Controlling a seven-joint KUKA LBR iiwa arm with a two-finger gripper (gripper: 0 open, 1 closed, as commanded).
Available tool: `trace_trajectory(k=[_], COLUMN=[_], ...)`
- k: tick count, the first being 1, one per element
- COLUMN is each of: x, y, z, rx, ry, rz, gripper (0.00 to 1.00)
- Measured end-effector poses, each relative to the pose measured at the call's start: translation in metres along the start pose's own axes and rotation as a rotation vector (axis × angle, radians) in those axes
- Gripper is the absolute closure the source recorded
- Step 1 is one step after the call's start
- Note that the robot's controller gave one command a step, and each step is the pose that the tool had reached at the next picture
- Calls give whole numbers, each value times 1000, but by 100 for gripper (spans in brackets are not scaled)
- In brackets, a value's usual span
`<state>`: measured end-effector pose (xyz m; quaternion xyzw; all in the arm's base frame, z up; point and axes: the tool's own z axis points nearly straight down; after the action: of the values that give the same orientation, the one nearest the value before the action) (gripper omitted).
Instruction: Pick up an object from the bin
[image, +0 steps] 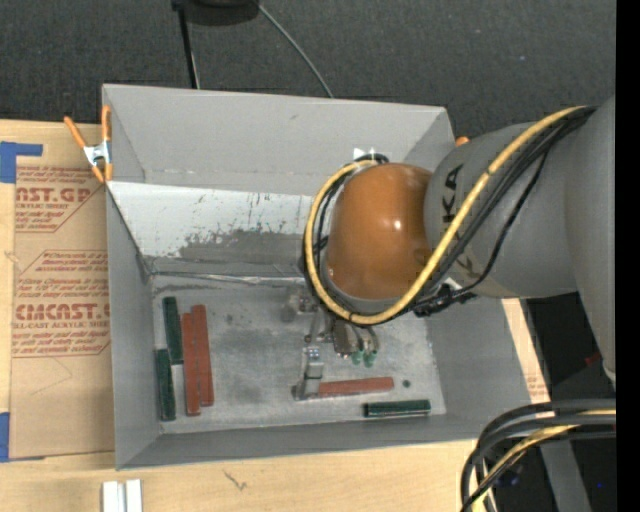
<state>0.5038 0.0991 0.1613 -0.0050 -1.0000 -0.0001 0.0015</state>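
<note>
Just beside end effector (313, 375): long, thin, reddish-brown strip (358, 386) lying flat.

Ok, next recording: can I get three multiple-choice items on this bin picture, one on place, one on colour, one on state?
1. Where in the bin is the gripper?
A. over the bars at the left wall
B. right of middle, beside the lone red bar
C. at the back wall

2. One bar lies nearest the front wall, at right. Its colour?
A. dark green
B. yellow
C. white

3. How is the lone red bar placed?
A. upright
B. flat on the floor
C. lifted above the rim

Key:
1. B, the gripper hangs at that bar's left end.
2. A, it is a dark green bar.
3. B, its whole length rests on the floor.
</note>
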Motion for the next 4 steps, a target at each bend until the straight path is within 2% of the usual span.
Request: trace_trajectory(k=[1,2,3,4], x=[-7,-14,-15,-14], y=[-17,-79,-78,-78], z=[33,90,91,90], rx=[3,0,-1,-2], ry=[-9,1,-5,2], rz=[-170,-69,-69,-70], gripper=[0,100,0,100])
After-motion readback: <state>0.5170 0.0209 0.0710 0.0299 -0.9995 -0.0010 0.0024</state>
